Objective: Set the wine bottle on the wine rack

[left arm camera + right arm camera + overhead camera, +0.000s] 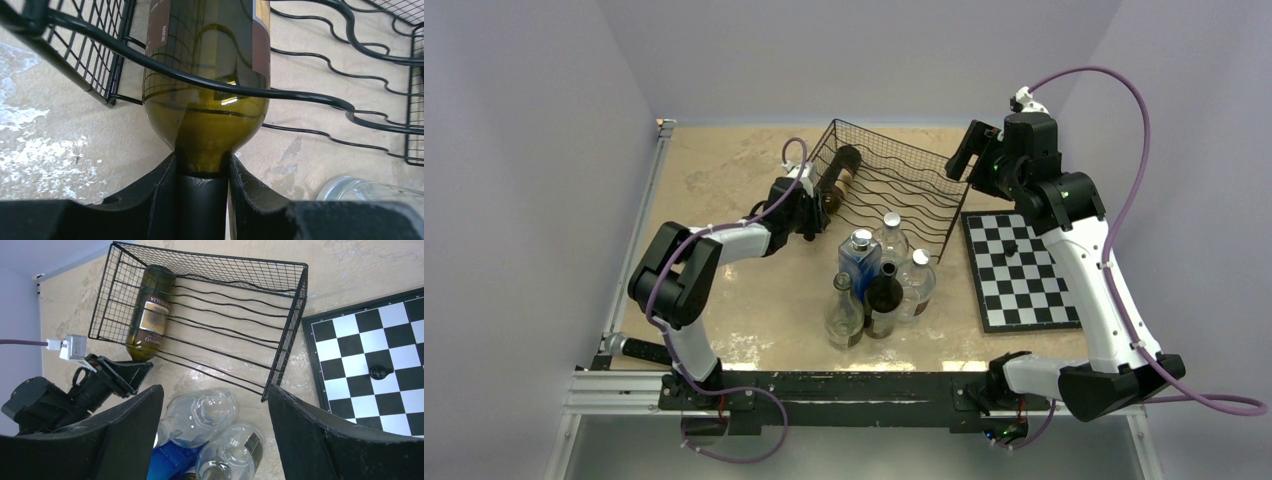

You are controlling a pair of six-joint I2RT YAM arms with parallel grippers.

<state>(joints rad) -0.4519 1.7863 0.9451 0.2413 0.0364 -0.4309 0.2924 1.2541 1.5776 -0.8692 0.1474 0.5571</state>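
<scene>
On the table [724, 200], left end effector [202, 165] grips wine bottle [200, 130].

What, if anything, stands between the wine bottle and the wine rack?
Nothing visible. The wine bottle already lies across the wavy wires in the end cradle of the wine rack, the left gripper shut on its neck. The other bottles stand on the rack's near side, off its path.

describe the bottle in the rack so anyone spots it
Find the black wine rack at the table's far middle. The wine bottle lies in its leftmost cradle, neck in the left hand. Unlike the upright bottles, it is olive green, brown-labelled, lying down.
</scene>
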